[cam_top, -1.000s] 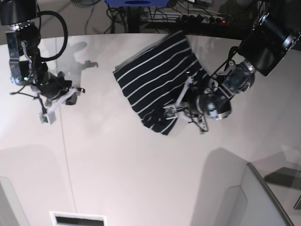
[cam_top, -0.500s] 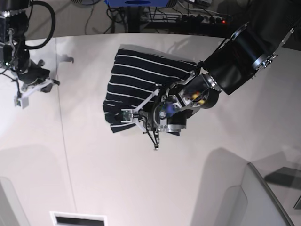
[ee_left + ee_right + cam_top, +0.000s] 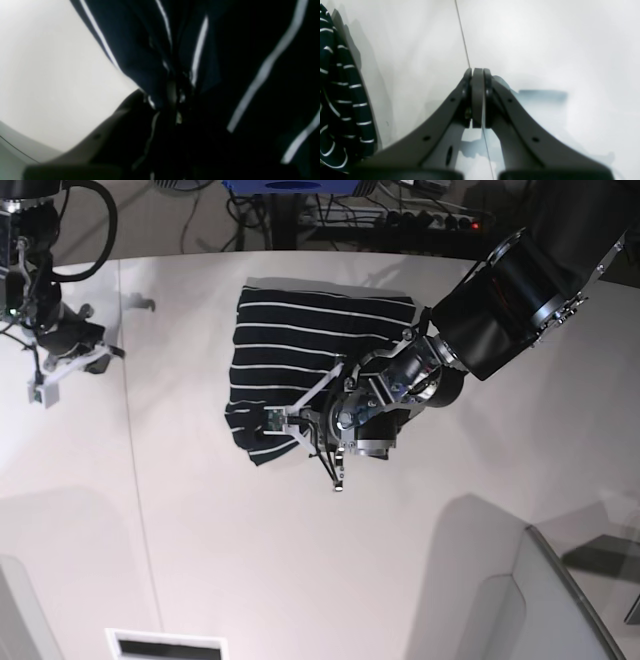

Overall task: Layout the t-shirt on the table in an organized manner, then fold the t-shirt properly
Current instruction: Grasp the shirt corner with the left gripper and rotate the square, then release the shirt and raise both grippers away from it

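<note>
Here, in the left wrist view, the t-shirt [image 3: 140,50] fills most of the frame, dark navy with thin white stripes, bunched into folds that converge at the left gripper [image 3: 172,97]. The jaws are pinched nearly together on that gathered cloth, though the grip point is dark and blurred. The white table [image 3: 50,75] shows to the left of the shirt.

In the right wrist view, the right gripper [image 3: 477,72] has its two fingers pressed flat against each other with nothing between them, poised over the bare table [image 3: 545,50]. The thin seam line [image 3: 462,32] of the tabletop runs up from just behind the fingertips. The t-shirt [image 3: 342,100] lies at the far left edge of this view, well apart from the gripper.

In the base view, the t-shirt [image 3: 300,350] lies on the table [image 3: 300,560] near its far curved edge, a partly folded, roughly rectangular bundle. The left gripper [image 3: 272,420] meets the shirt's near lower edge, holding the fabric there. The right gripper [image 3: 42,392] is well to the left of the shirt, beyond the seam line [image 3: 135,470], closed and holding nothing.
</note>
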`<state>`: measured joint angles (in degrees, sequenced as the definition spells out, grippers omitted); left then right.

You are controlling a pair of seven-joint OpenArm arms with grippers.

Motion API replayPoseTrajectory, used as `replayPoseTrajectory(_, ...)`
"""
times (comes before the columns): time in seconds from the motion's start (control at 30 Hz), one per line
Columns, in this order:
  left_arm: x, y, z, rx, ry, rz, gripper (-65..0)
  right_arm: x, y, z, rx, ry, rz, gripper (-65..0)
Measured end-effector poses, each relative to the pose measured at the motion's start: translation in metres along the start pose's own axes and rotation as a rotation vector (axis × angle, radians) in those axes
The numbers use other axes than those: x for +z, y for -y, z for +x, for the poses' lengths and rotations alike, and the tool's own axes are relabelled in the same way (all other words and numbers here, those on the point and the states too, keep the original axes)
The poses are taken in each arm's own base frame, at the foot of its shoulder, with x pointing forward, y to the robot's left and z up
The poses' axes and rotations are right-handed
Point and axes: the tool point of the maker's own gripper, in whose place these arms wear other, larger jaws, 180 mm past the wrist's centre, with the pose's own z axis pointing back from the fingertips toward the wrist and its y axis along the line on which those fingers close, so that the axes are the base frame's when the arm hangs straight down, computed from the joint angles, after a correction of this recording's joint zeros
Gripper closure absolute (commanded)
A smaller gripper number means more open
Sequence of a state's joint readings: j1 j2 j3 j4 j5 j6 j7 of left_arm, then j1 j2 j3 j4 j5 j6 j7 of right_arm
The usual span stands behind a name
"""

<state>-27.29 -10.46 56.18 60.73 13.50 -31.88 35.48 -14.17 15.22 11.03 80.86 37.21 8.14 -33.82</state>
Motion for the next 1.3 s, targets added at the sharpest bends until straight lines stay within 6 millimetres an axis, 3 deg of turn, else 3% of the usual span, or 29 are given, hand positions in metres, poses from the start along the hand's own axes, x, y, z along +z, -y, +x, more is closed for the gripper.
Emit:
replayPoseTrajectory(0.17,0.001,-0.001,-0.004,-0.001,-0.054,0.002,0.0,0.0,0.0,0.0,0.0,-0.001,0.0,0.0)
replayPoseTrajectory(0.4,0.005,-0.01,-0.002,-0.007,-0.055,0.027,-36.7,0.0,0.0,-0.001,0.001,-0.003,0.0,0.0)
replayPoseTrajectory(0.5,0.018,-0.024,0.012,-0.028,-0.032,0.068,-47.1,0.0,0.0,-0.001,0.001,-0.002,0.001,0.0)
replayPoseTrajectory(0.6,0.039,-0.044,0.023,-0.057,-0.039,0.136,-50.7,0.0,-0.001,-0.002,0.005,-0.005,0.006,0.0)
replayPoseTrajectory(0.7,0.067,-0.068,0.035,-0.086,0.003,0.232,-50.4,0.0,-0.001,-0.003,0.005,-0.009,0.005,0.0)
replayPoseTrajectory(0.8,0.088,-0.076,0.025,-0.101,-0.046,0.285,-50.2,0.001,-0.003,-0.008,0.013,-0.041,0.005,0.0)
replayPoseTrajectory(0.87,0.102,-0.076,0.023,-0.115,-0.054,0.314,-48.1,0.012,-0.014,-0.002,0.056,-0.024,0.022,0.0)
replayPoseTrajectory(0.9,0.109,-0.074,0.026,-0.119,-0.037,0.331,-43.9,0.018,-0.028,0.003,0.103,-0.006,0.056,0.0)
replayPoseTrajectory(0.97,0.121,-0.064,0.031,-0.069,0.025,0.34,-28.0,0.033,-0.064,0.009,0.205,0.023,0.151,0.0)
replayPoseTrajectory(1.03,0.123,-0.045,0.021,0.047,0.056,0.316,-1.8,0.046,-0.097,0.008,0.267,0.033,0.237,0.0)
replayPoseTrajectory(1.17,0.128,-0.016,-0.013,0.28,0.048,0.3,0.0,0.051,-0.126,-0.026,0.371,-0.075,0.315,0.0)
replayPoseTrajectory(1.23,0.131,-0.002,-0.007,0.336,0.137,0.298,0.0,0.051,-0.149,-0.045,0.413,-0.117,0.379,0.0)
replayPoseTrajectory(1.3,0.124,0.033,0.001,0.386,0.216,0.231,0.0,0.054,-0.174,-0.062,0.454,-0.152,0.454,0.0)
